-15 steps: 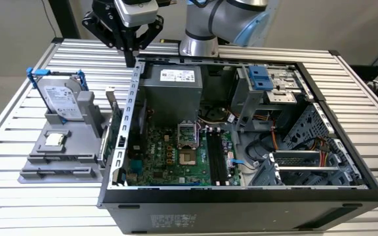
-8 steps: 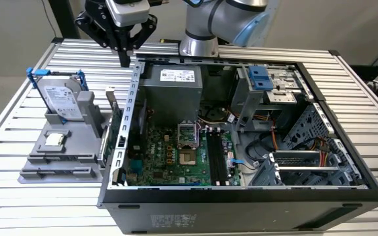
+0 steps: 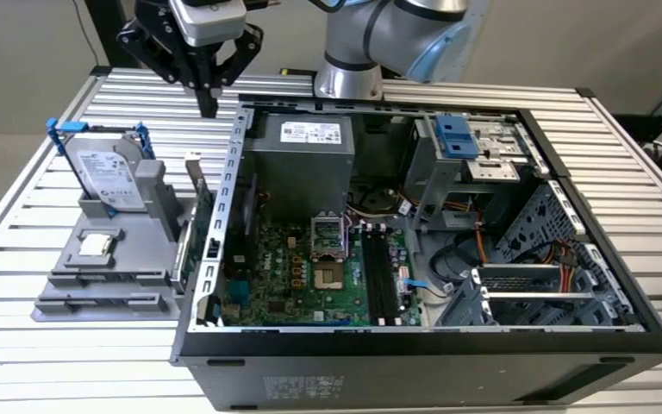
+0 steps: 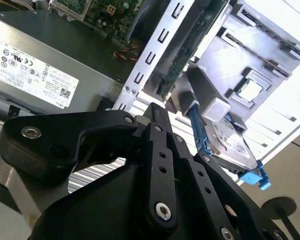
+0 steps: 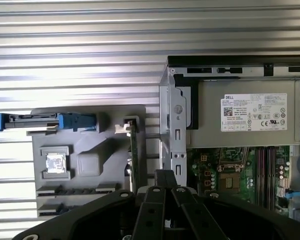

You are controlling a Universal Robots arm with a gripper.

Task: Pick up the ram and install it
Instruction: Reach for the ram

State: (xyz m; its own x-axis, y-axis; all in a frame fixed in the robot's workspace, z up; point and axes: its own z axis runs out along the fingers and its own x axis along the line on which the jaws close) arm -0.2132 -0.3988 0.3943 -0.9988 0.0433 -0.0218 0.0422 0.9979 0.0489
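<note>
The ram (image 3: 193, 216) stands on its long edge in the grey holder's long front slots. It appears as a thin dark edge (image 5: 132, 155) in the first wrist view and as a dark strip (image 4: 190, 45) in the second wrist view. My gripper (image 3: 207, 105) hangs above the slatted table behind the holder, near the case's back corner and apart from the ram. Its black fingers (image 5: 165, 177) (image 4: 155, 110) are shut together with nothing between them. The memory slots (image 3: 379, 276) (image 5: 267, 165) lie on the green motherboard inside the case.
A silver hard drive in a blue frame (image 3: 110, 177) stands in the same holder, and a small square chip (image 3: 96, 245) lies below it. The power supply (image 3: 302, 147) and drive cage (image 3: 475, 147) fill the case's back part. Cables lie to the slots' right.
</note>
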